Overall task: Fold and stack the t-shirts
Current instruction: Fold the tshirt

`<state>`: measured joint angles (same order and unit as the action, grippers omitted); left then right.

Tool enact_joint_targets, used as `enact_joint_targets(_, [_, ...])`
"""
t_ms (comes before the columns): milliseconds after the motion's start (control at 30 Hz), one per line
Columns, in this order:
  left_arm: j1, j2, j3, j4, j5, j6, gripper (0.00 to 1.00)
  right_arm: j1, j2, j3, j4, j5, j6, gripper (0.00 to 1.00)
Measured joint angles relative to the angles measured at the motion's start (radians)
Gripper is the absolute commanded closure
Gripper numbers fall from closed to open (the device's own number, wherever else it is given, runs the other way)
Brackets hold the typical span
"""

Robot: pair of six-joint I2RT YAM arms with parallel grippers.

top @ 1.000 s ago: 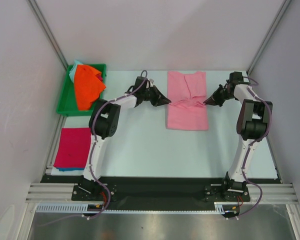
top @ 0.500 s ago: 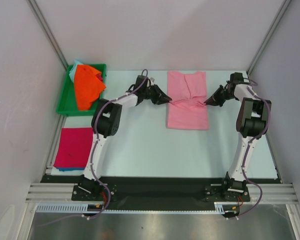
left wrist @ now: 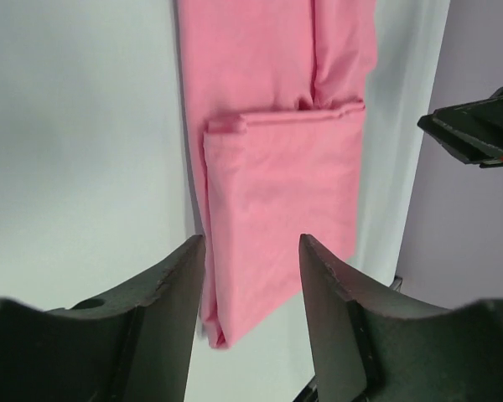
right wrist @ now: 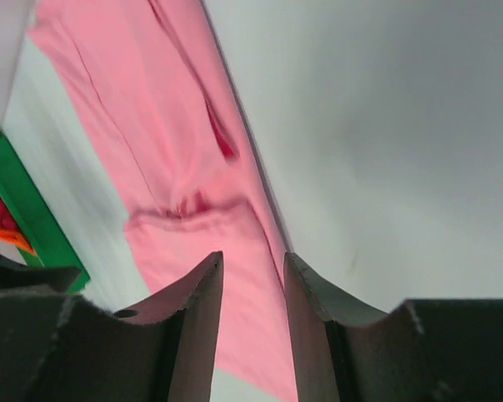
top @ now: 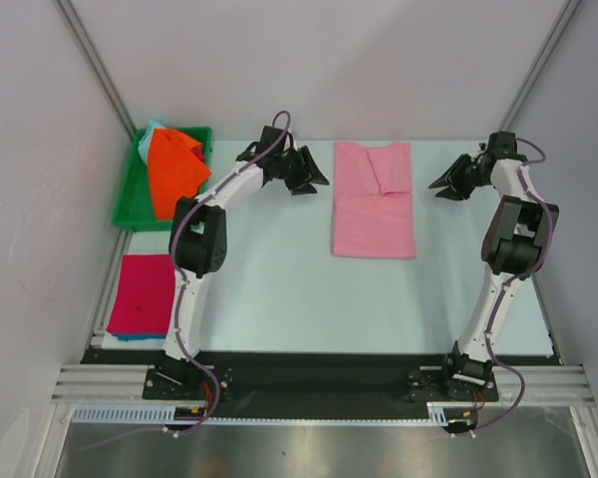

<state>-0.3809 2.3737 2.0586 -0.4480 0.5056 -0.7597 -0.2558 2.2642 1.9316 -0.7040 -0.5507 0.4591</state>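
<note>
The light pink t-shirt [top: 373, 199] is laid flat on the worktop [top: 279, 289], at the far middle, between the two claws. It is gathered into a long narrow rectangle. In the left wrist view one part of it is seen doubled over the rest, and the edge of that upper layer runs across the shirt's width.

The left claw [top: 309, 179] is held just beside the shirt's left edge, apart from the cloth. Its fingers [left wrist: 163, 285] are spread, and nothing is pinched between them. The right claw [top: 441, 187] is held off the shirt's right edge, a little further away, and is likewise clear of the cloth. Its fingers [right wrist: 193, 310] are parted by a narrower gap, and nothing is gripped there either.

At the far left of the worktop a green tray [top: 130, 199] is placed. The bright orange t-shirt [top: 174, 171] is heaped in it, unfolded, and a bit of pale teal cloth [top: 151, 127] is seen at the tray's far corner. Nearer the arm bases, at the left edge, the magenta-red t-shirt [top: 147, 292] is laid folded into a neat rectangle. A thin strip of teal is visible under its near edge; what that strip belongs to cannot be told.
</note>
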Motion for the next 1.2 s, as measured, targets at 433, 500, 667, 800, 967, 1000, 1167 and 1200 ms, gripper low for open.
enact_joint_targets(433, [-0.162,-0.081,-0.185,0.182,0.076,0.042,0.57,0.174,-0.192,-0.595,0.571,-0.262,0.237,0.77])
enact_joint_targets(500, [-0.164,-0.06,-0.194,0.224,0.085,0.029,0.57,0.177,-0.154,-0.606,0.674,-0.288,0.294,0.77])
enact_joint_targets(667, [-0.137,0.039,-0.188,0.308,0.094,0.008,0.57,0.163,-0.033,-0.606,0.931,-0.346,0.422,0.78])
enact_joint_targets(800, [-0.097,0.127,-0.17,0.364,0.153,-0.043,0.57,0.131,0.058,-0.6,1.06,-0.388,0.5,0.79])
enact_joint_targets(967, [-0.058,0.187,-0.075,0.384,0.153,-0.053,0.57,0.094,0.096,-0.576,1.122,-0.448,0.534,0.79])
enact_joint_targets(1000, [-0.051,0.195,-0.062,0.383,0.156,-0.053,0.57,0.085,0.096,-0.574,1.12,-0.449,0.531,0.79])
enact_joint_targets(1167, [-0.03,0.195,-0.043,0.348,0.153,-0.032,0.52,0.026,0.096,-0.554,1.096,-0.438,0.504,0.79])
enact_joint_targets(1200, [-0.029,0.19,-0.043,0.337,0.153,-0.024,0.52,0.013,0.096,-0.548,1.08,-0.433,0.497,0.79])
